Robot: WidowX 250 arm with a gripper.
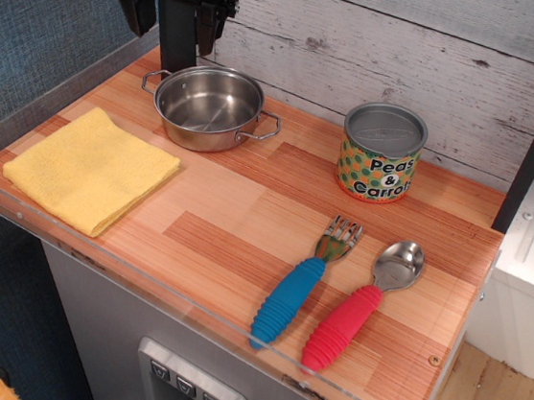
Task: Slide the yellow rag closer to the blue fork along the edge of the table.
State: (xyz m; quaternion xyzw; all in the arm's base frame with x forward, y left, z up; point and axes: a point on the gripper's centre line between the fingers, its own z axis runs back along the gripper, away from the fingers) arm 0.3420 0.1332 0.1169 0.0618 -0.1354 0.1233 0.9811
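Observation:
The yellow rag (90, 169) lies folded flat at the left end of the wooden table (237, 211), near the front edge. The blue fork (301, 283) lies near the front edge right of centre, its metal head pointing back. A wide stretch of bare wood separates rag and fork. My gripper (170, 10) hangs high at the back left, above the steel pot's left edge. Its two dark fingers are spread apart and hold nothing. It is far from the rag.
A red-handled spoon (361, 307) lies just right of the fork. A "Peas & Carrots" can (381, 153) stands at the back right. A clear acrylic guard (188, 299) rims the table. A white plank wall stands behind.

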